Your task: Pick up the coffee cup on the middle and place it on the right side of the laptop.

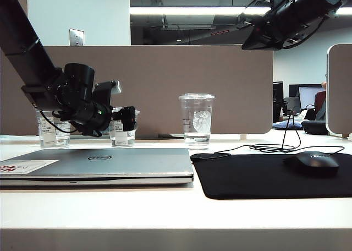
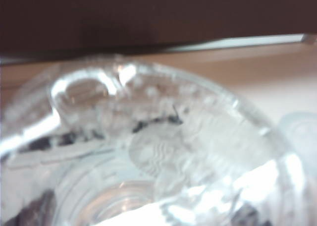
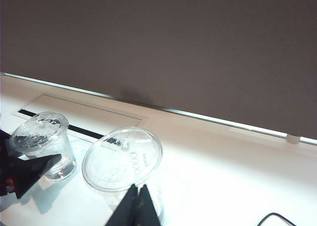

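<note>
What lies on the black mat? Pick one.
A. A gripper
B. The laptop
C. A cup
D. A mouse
D: the mouse rests on the mat right of the laptop, while the left gripper is at the middle cup and the right gripper hangs high at the right.

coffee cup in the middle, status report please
Left gripper open at the coffee cup, not lifted. Right gripper shut, high above the tall cup. Cup stands behind the laptop. Mouse pad fills laptop's right side.
</note>
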Controlling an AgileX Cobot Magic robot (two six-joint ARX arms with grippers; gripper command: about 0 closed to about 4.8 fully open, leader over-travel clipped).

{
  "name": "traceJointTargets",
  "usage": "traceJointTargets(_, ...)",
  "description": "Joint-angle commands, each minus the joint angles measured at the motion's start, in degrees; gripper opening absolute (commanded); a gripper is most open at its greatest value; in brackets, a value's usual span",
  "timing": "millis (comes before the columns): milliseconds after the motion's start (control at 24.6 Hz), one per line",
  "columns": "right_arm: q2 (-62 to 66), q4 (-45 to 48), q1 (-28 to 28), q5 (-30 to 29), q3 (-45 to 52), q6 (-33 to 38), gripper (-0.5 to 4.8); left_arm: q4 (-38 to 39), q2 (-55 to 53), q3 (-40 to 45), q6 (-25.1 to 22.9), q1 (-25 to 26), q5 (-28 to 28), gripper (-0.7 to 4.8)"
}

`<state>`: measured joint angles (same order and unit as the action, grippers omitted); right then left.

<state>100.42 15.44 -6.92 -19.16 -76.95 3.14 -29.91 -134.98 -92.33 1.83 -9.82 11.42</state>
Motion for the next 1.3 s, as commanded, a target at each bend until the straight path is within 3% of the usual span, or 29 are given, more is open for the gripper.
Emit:
traceJointTargets(41, -0.20, -0.13, 0.04, -0.04, -0.44, -0.17, -0.06, -0.20, 0.24, -0.37, 0.11, 0.02, 1.25, 4.79)
traceJointTargets(203, -0.20, -1.57, 0.04, -0.04, -0.44, -0.17, -0.05, -0.17, 0.24, -0.37, -1.22, 0.02, 1.95, 4.75)
traceJointTargets(244, -0.22, -2.32, 0.07, -0.04, -0.44, -0.20, -0.06, -0.17, 0.24, -0.37, -1.75, 0.02, 1.97, 4.20)
traceJointTargets(285, -0.20, -2.45, 0.09, -0.04, -0.42, -0.20, -0.06, -0.17, 0.24, -0.37, -1.84, 0.02, 2.03, 4.04)
traceJointTargets(488, -0.22, -2.32, 0.09, -0.04, -0.42, -0.24, -0.06, -0.15, 0.24, -0.37, -1.84, 0.02, 2.84, 3.91)
traceJointTargets(610, -0.22, -2.27, 0.09, -0.04, -0.44, -0.24, -0.06, -0.15, 0.24, -0.37, -1.84, 0.02, 2.84, 3.29)
traceJointTargets(935, -0.22, -2.27, 0.11, -0.07, -0.42, -0.24, -0.06, -0.11, 0.37, -0.37, -1.81, 0.00, 2.99, 3.26)
traceJointTargets(1301, -0.28, -1.46, 0.13, -0.33, -0.46, -0.24, -0.06, 2.45, 5.31, -0.37, -1.84, -0.68, 7.34, 3.26)
